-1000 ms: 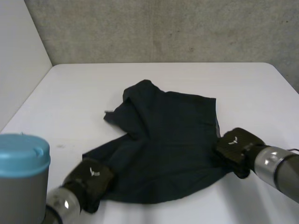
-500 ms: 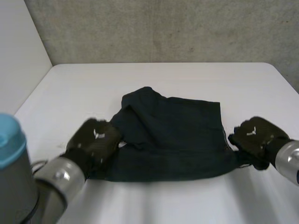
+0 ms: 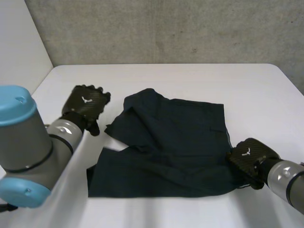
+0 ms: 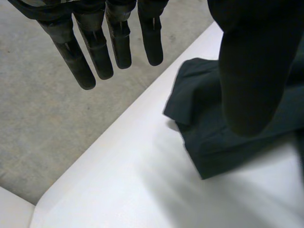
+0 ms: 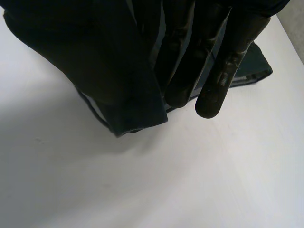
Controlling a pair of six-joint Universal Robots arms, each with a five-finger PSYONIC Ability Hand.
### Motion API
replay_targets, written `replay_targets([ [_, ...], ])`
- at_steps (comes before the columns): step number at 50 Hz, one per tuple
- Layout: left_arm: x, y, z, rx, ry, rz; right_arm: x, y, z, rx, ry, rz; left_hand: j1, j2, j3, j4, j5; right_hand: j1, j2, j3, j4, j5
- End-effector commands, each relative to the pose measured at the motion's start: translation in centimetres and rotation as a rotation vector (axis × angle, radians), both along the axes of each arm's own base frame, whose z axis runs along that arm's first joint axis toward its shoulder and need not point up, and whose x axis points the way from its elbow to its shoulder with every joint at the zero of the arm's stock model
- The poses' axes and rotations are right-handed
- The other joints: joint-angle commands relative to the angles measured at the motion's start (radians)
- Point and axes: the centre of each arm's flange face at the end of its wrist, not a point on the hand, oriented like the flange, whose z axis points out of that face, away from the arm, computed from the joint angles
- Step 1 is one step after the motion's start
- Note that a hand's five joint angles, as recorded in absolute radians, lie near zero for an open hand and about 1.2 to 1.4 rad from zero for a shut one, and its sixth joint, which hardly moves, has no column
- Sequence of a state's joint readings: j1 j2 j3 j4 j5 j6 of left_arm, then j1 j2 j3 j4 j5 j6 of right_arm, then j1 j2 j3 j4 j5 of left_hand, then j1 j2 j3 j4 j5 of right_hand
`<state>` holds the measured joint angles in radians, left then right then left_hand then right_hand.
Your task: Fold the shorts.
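Dark navy shorts [image 3: 171,142] lie folded and rumpled in the middle of the white table [image 3: 190,80]. My left hand [image 3: 85,105] hovers to the left of the shorts, apart from them. Its fingers [image 4: 99,52] are straight and spread from the thumb, with nothing between them, and the shorts' corner [image 4: 209,128] lies beyond the thumb. My right hand [image 3: 249,154] rests at the shorts' near right corner. There its fingers [image 5: 223,71] press a fold of the dark cloth [image 5: 128,114] against the thumb.
A grey wall [image 3: 166,28] rises behind the table's far edge, and a pale panel [image 3: 19,52] stands at the far left. Bare table surface [image 3: 256,95] surrounds the shorts on all sides.
My left hand has let go of the shorts' left edge, opened, and moved up and away toward the table's far side. The right hand has drawn a little nearer, still on the cloth.
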<state>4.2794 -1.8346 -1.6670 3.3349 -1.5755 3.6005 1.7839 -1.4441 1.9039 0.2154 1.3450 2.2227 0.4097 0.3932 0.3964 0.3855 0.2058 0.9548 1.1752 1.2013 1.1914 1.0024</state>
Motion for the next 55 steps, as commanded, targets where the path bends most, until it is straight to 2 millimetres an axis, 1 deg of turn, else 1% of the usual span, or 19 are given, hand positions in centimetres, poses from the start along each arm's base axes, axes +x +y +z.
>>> replay_targets([
  [1,0.1,-2.0,-2.5,0.076,0.008,-0.112,-0.4,1.3,0.2,-0.028,0.031,0.033,0.018,0.035,0.031,0.042,0.047,0.441,0.221,0.195,0.205,0.219],
  [5,-0.6,-2.8,-4.1,0.111,0.005,-0.155,-0.4,1.2,0.1,-0.028,0.033,0.03,0.077,0.093,0.09,0.101,0.106,0.441,0.221,0.195,0.205,0.219],
  [8,-0.9,-3.5,-4.4,0.114,0.008,-0.157,-0.4,1.2,0.1,-0.029,0.032,0.032,0.115,0.131,0.128,0.139,0.144,0.441,0.221,0.195,0.205,0.219],
  [16,-1.5,-5.1,-6.7,0.145,0.002,-0.165,-0.3,0.9,0.1,-0.047,0.021,0.034,0.162,0.178,0.175,0.186,0.191,0.441,0.221,0.195,0.205,0.219],
  [20,-1.7,-5.9,-8.4,0.165,-0.009,-0.16,-0.2,1.1,-0.1,-0.046,0.019,0.037,0.253,0.269,0.266,0.277,0.282,0.441,0.221,0.195,0.205,0.219],
  [21,-1.9,-6.3,-8.9,0.166,-0.01,-0.158,-0.2,1.1,-0.1,-0.046,0.019,0.037,0.317,0.333,0.33,0.341,0.346,0.441,0.221,0.195,0.205,0.219],
  [25,-2.2,-7.1,-9.5,0.147,-0.023,-0.156,-0.2,1.2,-0.3,-0.046,0.017,0.041,0.499,0.515,0.512,0.523,0.528,0.441,0.221,0.195,0.205,0.219],
  [28,-2.2,-7.4,-9.9,0.134,-0.05,-0.156,-0.1,1.2,-0.4,-0.046,0.017,0.044,0.611,0.627,0.624,0.635,0.64,0.441,0.221,0.195,0.205,0.219],
  [29,-2.2,-7.5,-9.9,0.122,-0.07,-0.153,-0.1,1.3,-0.4,-0.044,0.018,0.044,0.695,0.712,0.709,0.72,0.725,0.441,0.221,0.195,0.205,0.219],
  [31,-2.2,-7.7,-9.8,0.107,-0.09,-0.143,-0.1,1.2,-0.4,-0.046,0.018,0.042,0.755,0.771,0.768,0.779,0.784,0.441,0.221,0.195,0.205,0.219],
  [32,-2.2,-7.7,-9.8,0.101,-0.1,-0.136,-0.1,1.3,-0.4,-0.045,0.017,0.043,0.787,0.804,0.8,0.811,0.816,0.441,0.221,0.195,0.205,0.219],
  [34,-2.1,-7.8,-9.8,0.087,-0.131,-0.109,-0.1,1.3,-0.4,-0.044,0.017,0.042,0.972,0.988,0.985,0.996,1.001,0.441,0.221,0.195,0.205,0.219],
  [35,-2.0,-7.8,-9.8,0.083,-0.14,-0.096,-0.1,1.3,-0.4,-0.044,0.017,0.042,0.986,1.003,1.0,1.011,1.016,0.441,0.221,0.195,0.205,0.219],
  [38,-1.3,-7.9,-9.9,0.074,-0.196,-0.017,-0.1,1.2,-0.4,-0.051,0.016,0.041,0.987,1.003,1.0,1.011,1.016,0.441,0.221,0.195,0.205,0.219],
  [40,-1.1,-7.5,-9.9,0.073,-0.233,0.026,-0.1,1.2,-0.4,-0.052,0.015,0.042,0.987,1.003,1.0,1.011,1.016,0.441,0.221,0.195,0.205,0.219],
  [44,-2.1,-6.1,-10.0,0.066,-0.274,0.046,-0.1,1.2,-0.5,-0.052,0.015,0.042,0.987,1.003,1.0,1.011,1.016,0.441,0.221,0.195,0.205,0.219],
  [48,-2.6,-5.2,-10.0,0.065,-0.289,0.061,0.0,1.2,-0.5,-0.05,0.014,0.043,0.987,1.003,1.0,1.011,1.016,0.441,0.221,0.195,0.205,0.219],
  [51,-2.6,-4.9,-9.8,0.069,-0.302,0.079,0.0,1.2,-0.5,-0.048,0.014,0.043,0.987,1.003,1.0,1.011,1.016,0.441,0.221,0.195,0.205,0.219],
  [55,-2.5,-4.5,-10.1,0.091,-0.326,0.094,0.0,1.2,-0.6,-0.047,0.014,0.043,0.987,1.003,1.0,1.011,1.016,0.441,0.221,0.195,0.205,0.219],
])
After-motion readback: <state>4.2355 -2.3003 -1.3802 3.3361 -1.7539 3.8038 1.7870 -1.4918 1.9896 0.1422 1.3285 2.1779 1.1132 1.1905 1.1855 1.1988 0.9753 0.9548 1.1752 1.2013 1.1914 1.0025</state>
